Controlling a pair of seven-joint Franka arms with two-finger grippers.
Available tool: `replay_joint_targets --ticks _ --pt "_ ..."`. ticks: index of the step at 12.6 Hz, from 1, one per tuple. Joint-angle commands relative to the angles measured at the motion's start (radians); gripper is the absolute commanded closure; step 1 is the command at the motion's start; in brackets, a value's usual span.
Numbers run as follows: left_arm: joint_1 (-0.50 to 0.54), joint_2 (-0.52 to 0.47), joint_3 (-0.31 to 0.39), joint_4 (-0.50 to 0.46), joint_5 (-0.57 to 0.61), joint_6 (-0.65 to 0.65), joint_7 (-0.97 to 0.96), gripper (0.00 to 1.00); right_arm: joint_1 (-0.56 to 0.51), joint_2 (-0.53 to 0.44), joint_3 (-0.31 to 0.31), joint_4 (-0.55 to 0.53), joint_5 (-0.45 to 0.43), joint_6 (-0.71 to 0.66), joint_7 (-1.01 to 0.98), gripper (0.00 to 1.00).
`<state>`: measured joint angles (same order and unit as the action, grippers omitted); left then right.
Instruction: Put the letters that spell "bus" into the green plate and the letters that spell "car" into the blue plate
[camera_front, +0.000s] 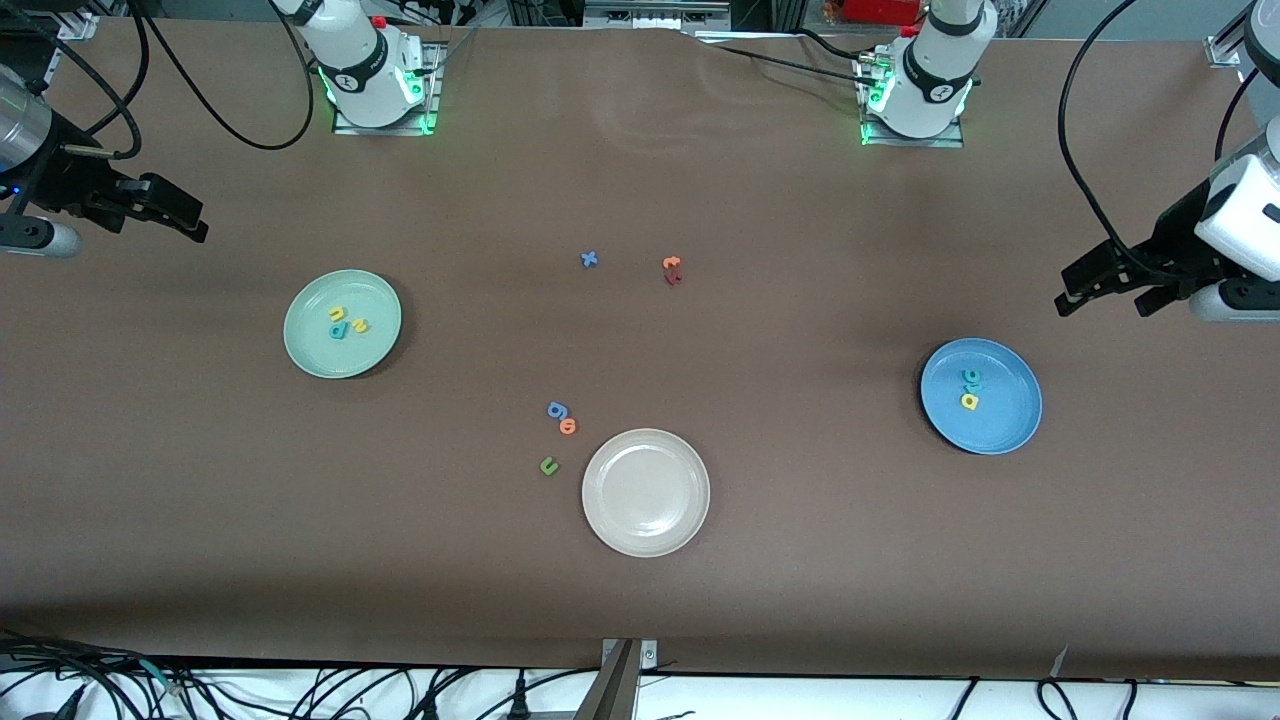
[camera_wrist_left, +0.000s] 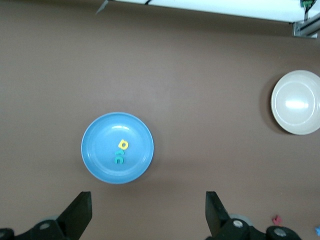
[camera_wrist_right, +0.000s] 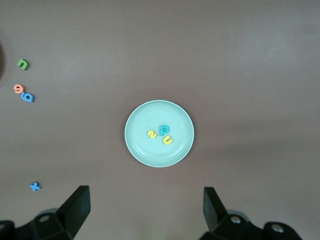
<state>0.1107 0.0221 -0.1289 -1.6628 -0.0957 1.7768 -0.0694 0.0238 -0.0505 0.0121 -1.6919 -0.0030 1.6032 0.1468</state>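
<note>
3 "bus" letters (camera_front: 346, 322) clustered in green plate (camera_front: 305, 350), 3 "car" letters (camera_front: 970, 389) lined 12-to-6 in blue plate (camera_front: 1010, 435); left gripper (camera_front: 1110, 290) and right gripper (camera_front: 170, 212) both with jaws spread, empty.

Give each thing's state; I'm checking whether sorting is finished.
Green plate: holds b, u, s.
Blue plate: holds c, a, r.
Beige plate: empty.
Stray letters: loose on table.
Left gripper: fingers open, empty.
Right gripper: fingers open, empty.
</note>
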Motion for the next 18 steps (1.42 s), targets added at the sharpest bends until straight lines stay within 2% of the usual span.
replay_joint_targets --ticks 1,3,6,18 --pt "-0.061 -0.030 0.063 -0.005 0.017 -0.036 0.007 0.00 0.004 -0.005 -0.006 0.003 0.012 0.000 -0.006 0.00" --pt "-0.071 -0.053 0.068 -0.017 0.019 -0.036 0.008 0.00 0.004 -0.005 -0.006 0.003 0.011 0.000 -0.006 0.00" --pt "-0.137 -0.056 0.089 -0.015 0.080 -0.037 0.005 0.00 0.004 -0.005 -0.006 0.003 0.011 0.000 -0.006 0.00" --pt "-0.118 -0.044 0.089 -0.005 0.070 -0.037 0.003 0.00 0.004 -0.005 -0.006 0.003 0.009 0.000 -0.004 0.00"
